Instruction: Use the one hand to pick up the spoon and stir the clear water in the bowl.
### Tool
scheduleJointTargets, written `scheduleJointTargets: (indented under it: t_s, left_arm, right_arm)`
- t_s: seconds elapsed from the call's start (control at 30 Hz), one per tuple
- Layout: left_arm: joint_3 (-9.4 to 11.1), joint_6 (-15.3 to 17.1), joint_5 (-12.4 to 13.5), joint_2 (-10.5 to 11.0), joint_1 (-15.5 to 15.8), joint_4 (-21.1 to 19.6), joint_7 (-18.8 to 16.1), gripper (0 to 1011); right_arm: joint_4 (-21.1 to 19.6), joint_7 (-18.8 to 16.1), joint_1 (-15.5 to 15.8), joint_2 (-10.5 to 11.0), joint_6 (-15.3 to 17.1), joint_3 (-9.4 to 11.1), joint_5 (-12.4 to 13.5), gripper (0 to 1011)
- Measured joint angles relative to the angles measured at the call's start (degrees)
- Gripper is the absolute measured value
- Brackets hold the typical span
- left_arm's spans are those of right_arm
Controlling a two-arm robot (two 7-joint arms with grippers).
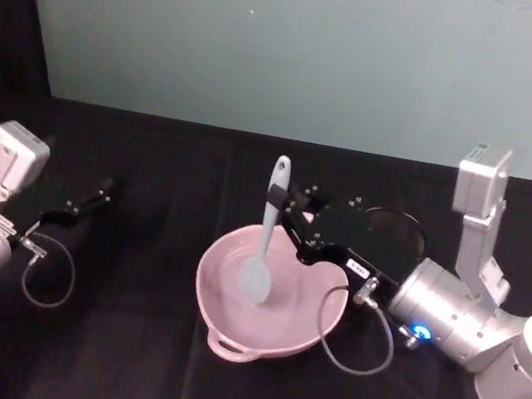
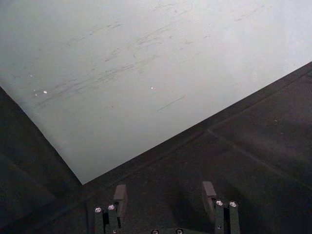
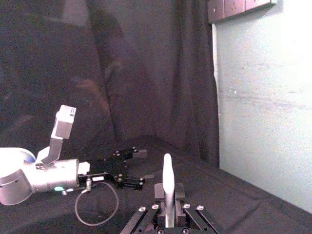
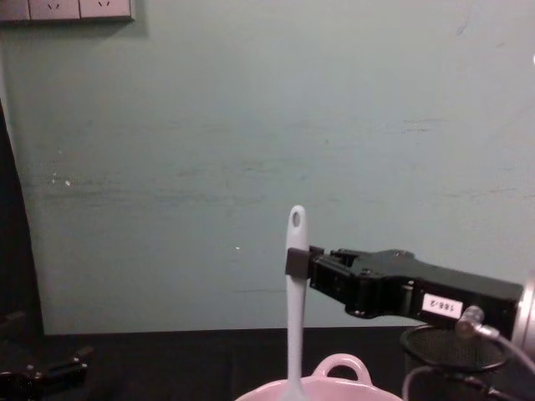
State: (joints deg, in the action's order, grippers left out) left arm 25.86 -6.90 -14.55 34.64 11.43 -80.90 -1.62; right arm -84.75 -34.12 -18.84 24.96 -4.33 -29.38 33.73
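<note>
While the left arm sits idle at the left edge of the black surface [image 1: 121, 349], its left claw [image 1: 106, 188] released with the fingers [image 2: 120, 198] spread apart over bare cloth, the right arm reaches in from the right, towards the middle of the surface. The right claw [image 1: 280, 202] is clenched on the spoon [image 1: 261, 249], gripping the handle high up, just below the oval hole at its end. From the chest view the spoon [image 4: 294, 317] stands almost upright, with the right claw [image 4: 294, 261] coming at it sideways from the right and showing a small white label on its black body. The spoon's broad flat head is dipped into the bowl [image 1: 269, 340], a little left of the bowl's middle, and looks greyish through the clear water. The pink bowl rests on the surface in front of the robot, its small loop handle on the rim nearest the robot. Behind the right claw's body, to the right of the bowl, stands a black wire-mesh cup [image 4: 451, 355]. A pale green wall [image 4: 251, 125] rises at the back of the surface.
</note>
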Motion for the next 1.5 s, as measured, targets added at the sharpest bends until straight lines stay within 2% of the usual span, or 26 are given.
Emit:
scheduleJointTargets:
  t_s: [0.23,0.4,0.53,0.7,0.9,1.17,1.3,1.5]
  left_arm:
    - [0.00,0.00,0.00,0.00,0.00,0.00,0.00,1005]
    - [0.00,0.00,0.00,0.00,0.00,0.00,0.00,1005]
    - [0.00,0.00,0.00,0.00,0.00,0.00,0.00,1005]
    - [0.00,0.00,0.00,0.00,0.00,0.00,0.00,1005]
    - [0.00,0.00,0.00,0.00,0.00,0.00,0.00,1005]
    - [0.00,0.00,0.00,0.00,0.00,0.00,0.00,1005]
    - [0.00,0.00,0.00,0.00,0.00,0.00,0.00,1005]
    - [0.00,0.00,0.00,0.00,0.00,0.00,0.00,1005]
  right_arm:
    - [4.23,-0.64,-1.64,-2.69,-0.03,-0.41,0.34,117]
    - [6.60,0.17,-2.53,-3.14,-0.37,0.39,-0.32,117]
    - [6.55,1.16,-2.18,-2.41,-0.74,1.78,-0.79,117]
    - [4.50,1.93,-0.72,-1.01,-0.92,3.32,-1.27,117]
    - [1.54,2.07,1.35,0.36,-0.43,3.91,-1.71,117]
    - [-2.44,1.46,2.96,1.19,1.55,2.18,-2.91,117]
    - [-2.94,0.65,2.78,0.34,1.79,0.72,-3.14,117]
    - [-1.38,0.16,1.50,-1.22,1.04,-0.10,-3.22,117]
